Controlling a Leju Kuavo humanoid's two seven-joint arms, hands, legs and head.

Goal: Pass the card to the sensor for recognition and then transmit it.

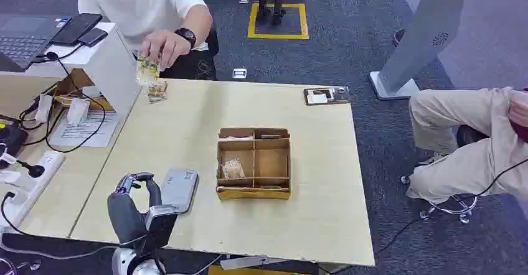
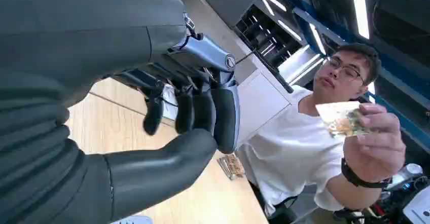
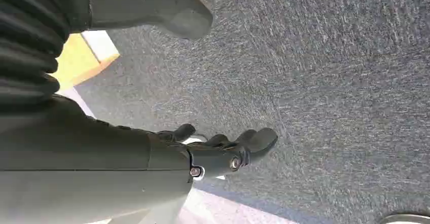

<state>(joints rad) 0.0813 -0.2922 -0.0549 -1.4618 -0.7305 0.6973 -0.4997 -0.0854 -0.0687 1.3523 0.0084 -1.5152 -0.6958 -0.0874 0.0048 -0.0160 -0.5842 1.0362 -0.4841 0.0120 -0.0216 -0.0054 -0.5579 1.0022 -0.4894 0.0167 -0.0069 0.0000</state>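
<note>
A card [image 1: 147,71] is held up by a person's hand [image 1: 163,45] above the table's [image 1: 187,125] far left edge, over a small stack of cards [image 1: 157,91]. The left hand [image 1: 140,191], empty with fingers curled in, is raised beside the grey sensor [image 1: 180,188]. The right hand [image 3: 223,148] is seen over carpet, loosely open, nothing held. A wooden tray [image 1: 253,163] is seen mid-table.
</note>
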